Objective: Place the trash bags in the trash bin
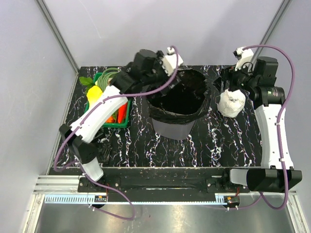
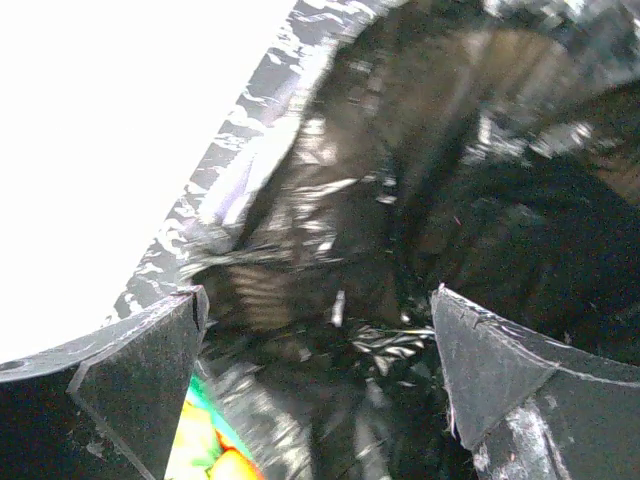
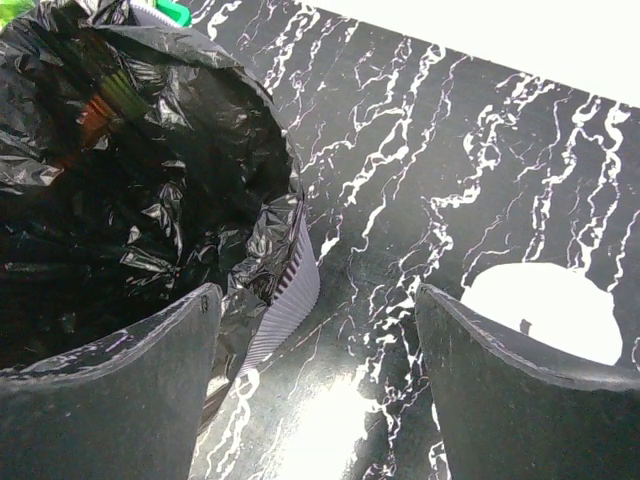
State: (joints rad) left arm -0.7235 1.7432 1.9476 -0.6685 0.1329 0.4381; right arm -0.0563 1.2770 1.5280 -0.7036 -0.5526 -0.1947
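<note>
Down through the left gripper (image 2: 318, 300): spread to the full, clamped on nothing. Between and beyond its jaws, only the glossy, wrinkled black film of a trash bag (image 2: 400, 200), lining the trash bin (image 1: 171, 130) (grey mesh wall showing under the film on the near side). Just outside the left-hand finger, low down, a blurred patch of green, yellow and red; cannot tell more from that view.

Down through the right gripper (image 3: 318, 295): also parted wide, holding nothing. Between its jaws, bare black marbled table (image 3: 420, 150). Ahead of and outside the left-hand finger, the bin again, with the bag's film folded out over the rim and ribbed grey wall just below. Ahead of the right-hand finger, close by, a white roll (image 3: 545, 310), not touched.

From above: left gripper over the bin's far rim, right one beside the roll, near the bin but clear of it. Outside the left arm, a green crate (image 1: 121, 124) with vegetables (image 1: 95, 94).
</note>
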